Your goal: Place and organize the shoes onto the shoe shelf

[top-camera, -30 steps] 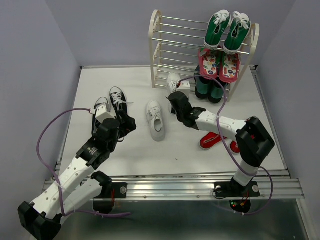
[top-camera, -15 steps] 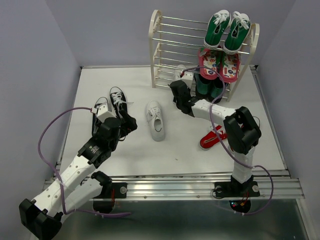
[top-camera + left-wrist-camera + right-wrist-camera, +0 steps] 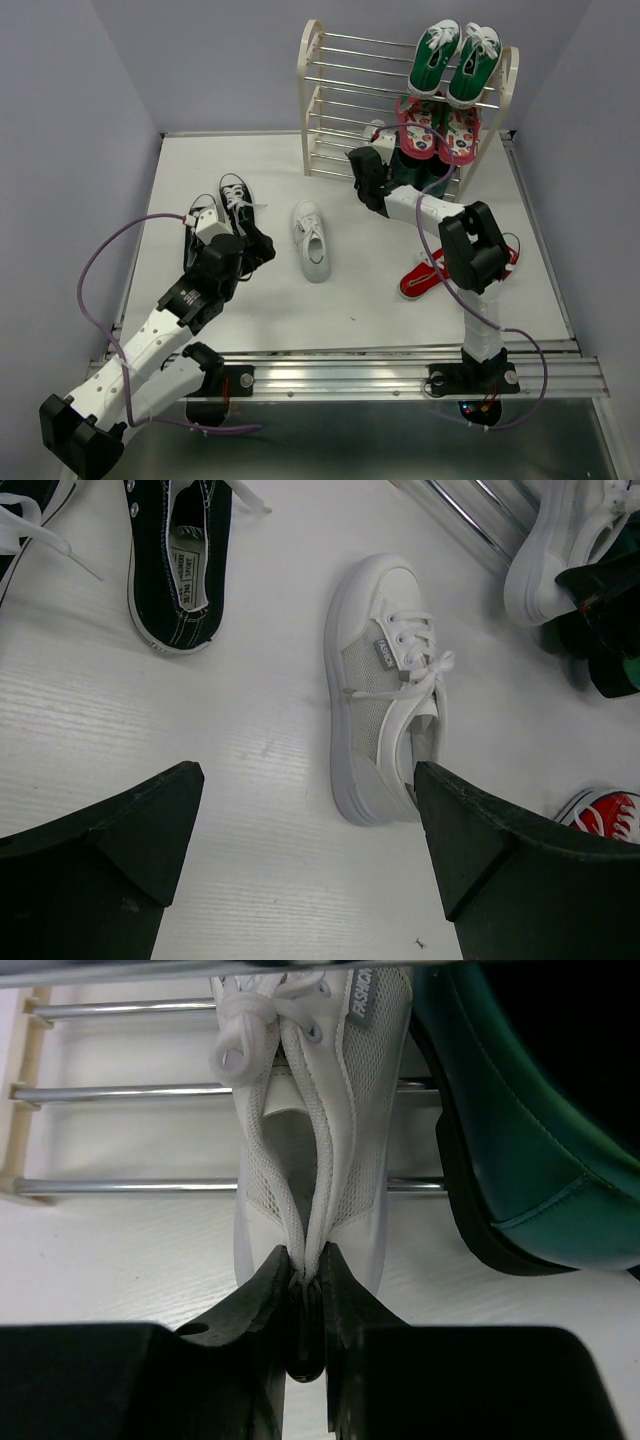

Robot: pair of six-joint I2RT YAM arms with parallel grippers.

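one white sneaker [image 3: 300,1110], heel in the narrow right gripper [image 3: 305,1270], at the shoe shelf [image 3: 120,1090]; left gripper [image 3: 305,780] wide, empty

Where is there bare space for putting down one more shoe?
On the shoe shelf the left half of each tier is bare, beside the green sneakers and pink shoes. The table is free between the loose white sneaker and the red sneakers. Crowded: bottom right, where the right gripper holds the other white sneaker beside the boots.
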